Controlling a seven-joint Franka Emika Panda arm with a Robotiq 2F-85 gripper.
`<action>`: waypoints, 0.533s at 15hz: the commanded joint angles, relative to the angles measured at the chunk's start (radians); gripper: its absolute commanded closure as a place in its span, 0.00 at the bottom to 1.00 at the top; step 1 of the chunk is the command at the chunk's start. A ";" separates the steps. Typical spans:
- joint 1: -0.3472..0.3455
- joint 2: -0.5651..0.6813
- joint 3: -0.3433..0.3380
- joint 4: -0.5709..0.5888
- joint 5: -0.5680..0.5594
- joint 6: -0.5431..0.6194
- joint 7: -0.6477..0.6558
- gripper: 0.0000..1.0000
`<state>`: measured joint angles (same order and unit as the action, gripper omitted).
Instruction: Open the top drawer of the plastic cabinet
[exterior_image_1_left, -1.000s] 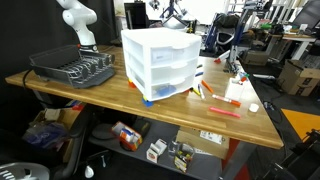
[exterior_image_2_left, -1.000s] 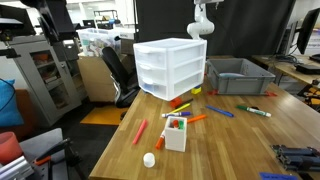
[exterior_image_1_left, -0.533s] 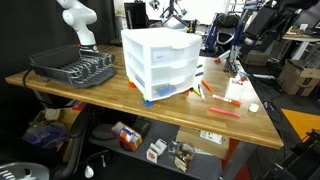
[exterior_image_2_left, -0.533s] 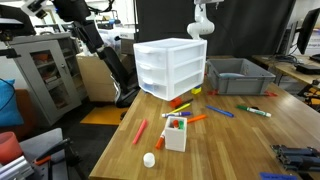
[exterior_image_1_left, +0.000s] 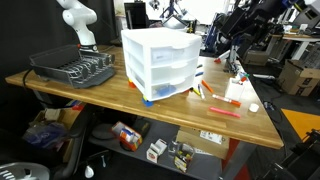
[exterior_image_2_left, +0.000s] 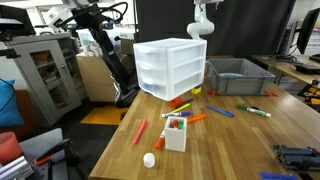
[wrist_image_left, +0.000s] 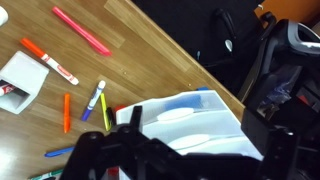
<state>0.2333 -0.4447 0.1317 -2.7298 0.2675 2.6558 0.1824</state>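
Note:
The white plastic cabinet (exterior_image_1_left: 160, 62) with three drawers stands on the wooden table, and all its drawers are closed. It shows in both exterior views (exterior_image_2_left: 170, 68) and from above in the wrist view (wrist_image_left: 190, 110). The top drawer (exterior_image_1_left: 172, 48) has a pale oval handle. My dark arm hangs in the air beside the table, apart from the cabinet on its drawer-front side. My gripper (exterior_image_1_left: 240, 42) also shows in an exterior view (exterior_image_2_left: 97, 35). In the wrist view the gripper (wrist_image_left: 195, 140) has its fingers spread, with nothing between them.
A black dish rack (exterior_image_1_left: 72, 68) and a grey bin (exterior_image_2_left: 238, 78) stand beyond the cabinet. Several markers (exterior_image_2_left: 140, 130) and a small white box (exterior_image_2_left: 175, 133) lie in front of it. A white robot arm (exterior_image_2_left: 202, 18) stands at the back. A white cap (exterior_image_2_left: 149, 159) lies near the table edge.
My arm has swung into one exterior view and moved closer to the cabinet's drawer side. The cabinet and the markers have not moved.

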 joint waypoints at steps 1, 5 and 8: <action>-0.004 -0.002 0.004 0.002 0.002 -0.004 -0.001 0.00; 0.039 0.099 -0.011 0.022 0.151 0.143 0.070 0.00; 0.113 0.186 -0.037 0.035 0.323 0.327 0.067 0.00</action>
<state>0.2756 -0.3499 0.1305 -2.7264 0.4570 2.8522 0.2399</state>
